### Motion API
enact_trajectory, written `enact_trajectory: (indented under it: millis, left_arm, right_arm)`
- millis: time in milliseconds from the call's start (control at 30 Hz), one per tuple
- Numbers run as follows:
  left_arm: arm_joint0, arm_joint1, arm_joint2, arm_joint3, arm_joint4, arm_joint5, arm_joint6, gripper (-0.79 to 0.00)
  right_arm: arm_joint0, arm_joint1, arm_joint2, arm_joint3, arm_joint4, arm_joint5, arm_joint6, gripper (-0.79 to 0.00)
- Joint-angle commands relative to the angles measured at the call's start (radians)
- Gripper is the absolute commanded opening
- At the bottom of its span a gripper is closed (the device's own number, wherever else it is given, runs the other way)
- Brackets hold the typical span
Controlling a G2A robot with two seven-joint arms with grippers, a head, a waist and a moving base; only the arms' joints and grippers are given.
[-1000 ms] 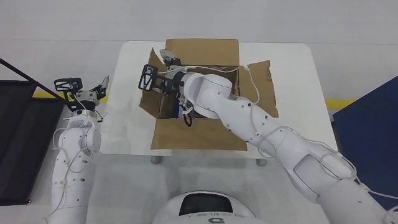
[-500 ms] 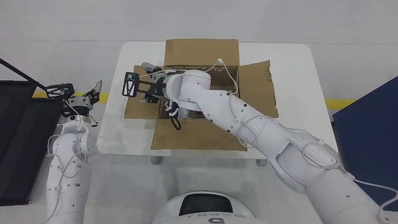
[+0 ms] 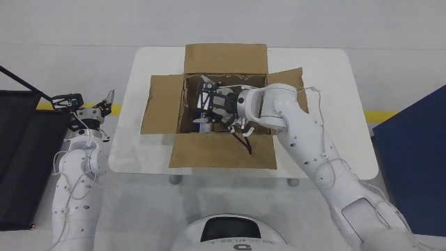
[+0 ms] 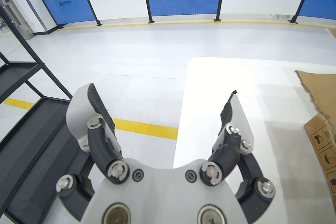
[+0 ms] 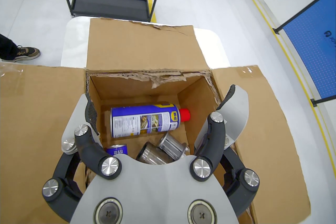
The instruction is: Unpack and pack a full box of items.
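My right gripper (image 3: 209, 104) (image 5: 160, 96) hangs spread wide over the mouth of the box (image 3: 226, 59) (image 5: 141, 43), holding nothing and touching nothing. A second ago it was at the box's left flap, which then stood half raised. Half a second ago it had swung farther out over that flap and the flap had gone down. Now it has come back over the opening, and the flap (image 3: 162, 104) lies flat on the table (image 3: 153, 70), folded outward like the other three.

From my right wrist I look at a slant into the box between the two fingers. A blue spray can (image 5: 143, 120) with a red cap (image 5: 184, 114) lies on its side on the box floor. Nearer my palm lie two metal cylinders (image 5: 170, 146), tilted against each other, and the end of a small blue can (image 5: 116, 149) just beside them. My fingertips sit above the rim, and I cannot tell how far above the contents.

My left gripper (image 3: 89, 101) (image 4: 162, 90) is also parted wide and empty, held off the left edge of the table, between it and the black cart (image 3: 21, 153) (image 4: 31, 130). It sat a little nearer the table a second ago and has kept its place for the last half second.
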Motion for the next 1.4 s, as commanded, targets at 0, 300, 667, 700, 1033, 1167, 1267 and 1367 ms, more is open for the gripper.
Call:
enact_trajectory:
  millis: [0,300,667,700,1033,1167,1267,1367]
  left_arm:
    - [0.0,0.0,0.0,0.0,0.0,0.0,0.0,0.0]
    - [0.0,0.0,0.0,0.0,0.0,0.0,0.0,0.0]
    - [0.0,0.0,0.0,0.0,0.0,0.0,0.0,0.0]
    - [0.0,0.0,0.0,0.0,0.0,0.0,0.0,0.0]
    - [0.0,0.0,0.0,0.0,0.0,0.0,0.0,0.0]
    - [0.0,0.0,0.0,0.0,0.0,0.0,0.0,0.0]
    - [0.0,0.0,0.0,0.0,0.0,0.0,0.0,0.0]
    - [0.0,0.0,0.0,0.0,0.0,0.0,0.0,0.0]
  right_arm:
    - [0.008,-0.001,-0.006,0.011,0.0,0.001,-0.001,0.0]
    - [0.008,-0.001,-0.006,0.011,0.0,0.001,-0.001,0.0]
    - [0.034,0.003,0.036,0.1,0.274,0.12,0.412,0.0]
    - [0.028,0.006,0.045,0.092,0.297,0.127,0.436,0.0]
    - [0.105,-0.003,0.001,0.229,0.444,0.235,0.576,0.0]
    - [0.18,-0.029,-0.063,0.358,0.499,0.284,0.579,0.0]
    - [0.226,-0.048,-0.107,0.437,0.526,0.309,0.595,0.0]
    - [0.262,-0.064,-0.151,0.497,0.515,0.333,0.613,0.0]
